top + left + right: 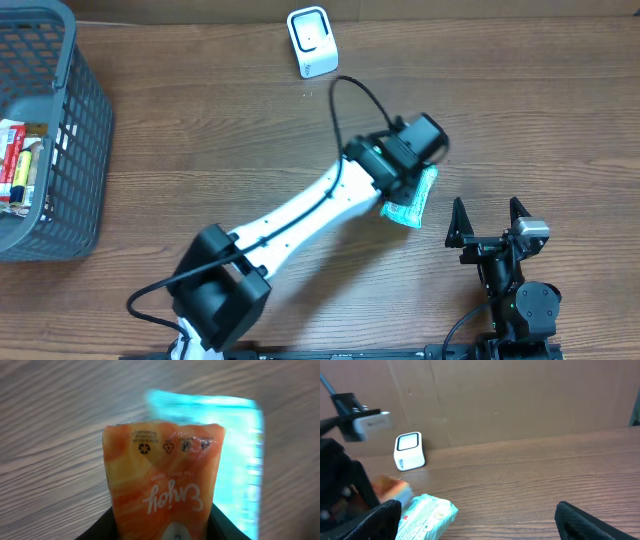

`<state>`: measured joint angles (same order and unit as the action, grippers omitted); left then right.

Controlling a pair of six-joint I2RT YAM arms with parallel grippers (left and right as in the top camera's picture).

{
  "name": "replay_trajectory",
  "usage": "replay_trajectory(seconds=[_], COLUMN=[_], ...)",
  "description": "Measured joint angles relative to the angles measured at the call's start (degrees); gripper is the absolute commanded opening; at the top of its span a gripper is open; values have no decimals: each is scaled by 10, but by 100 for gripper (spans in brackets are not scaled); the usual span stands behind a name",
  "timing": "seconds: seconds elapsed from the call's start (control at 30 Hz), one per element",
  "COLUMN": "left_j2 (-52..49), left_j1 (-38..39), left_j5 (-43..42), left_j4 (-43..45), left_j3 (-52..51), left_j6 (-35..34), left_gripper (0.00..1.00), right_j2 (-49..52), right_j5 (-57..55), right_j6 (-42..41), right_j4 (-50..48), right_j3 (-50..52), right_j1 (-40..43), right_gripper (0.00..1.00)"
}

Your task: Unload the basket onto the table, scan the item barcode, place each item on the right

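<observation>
In the overhead view the orange pouch was hidden under the left gripper (405, 180), and only a teal packet (412, 200) came out below it on the table (200, 130). The left wrist view showed the orange pouch (162, 480) standing between the dark fingers (227, 527), which were closed on its lower part. Its lower end was cut off by the frame. The word "Enjoy" was upside down on it, with small recycling marks near the top edge. Its other face could not be seen. Behind it, the teal packet was blurred and its print was not readable.

The right gripper (487, 215) stood wide open and held nothing, near the front edge and just beside the teal packet. Only the tips of its fingers (592, 522) showed in its own camera.

The table was of dark brown wood with a clear grain. A brown cardboard wall (520, 400) stood behind it. The white scanner (312, 42) stood near the far edge, well apart from the pouch, with bare wood between them. A grey basket (70, 130) with some packages (20, 160) was at the left edge, partly cut off.
</observation>
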<state>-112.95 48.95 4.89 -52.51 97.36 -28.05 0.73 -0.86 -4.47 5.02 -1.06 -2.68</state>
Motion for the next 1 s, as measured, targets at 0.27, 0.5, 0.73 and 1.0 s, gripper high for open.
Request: replay_trajectory(seconds=[0.27,0.5,0.73,1.0], left_j2=[15,14,-18,-111], left_j1=[-78,-97,-96,-96], left_j5=[2,10,10,9], left_j4=[-73,-98,-86,-87], left_j3=[3,3,-10,-22], left_j6=[0,0,0,0], left_gripper=[33,28,33,45], right_j2=[0,0,0,0], right_j5=[0,0,0,0], right_j6=[0,0,0,0], right_j4=[0,0,0,0], right_j3=[0,0,0,0], right_j1=[0,0,0,0], right_gripper=[100,100,100,100])
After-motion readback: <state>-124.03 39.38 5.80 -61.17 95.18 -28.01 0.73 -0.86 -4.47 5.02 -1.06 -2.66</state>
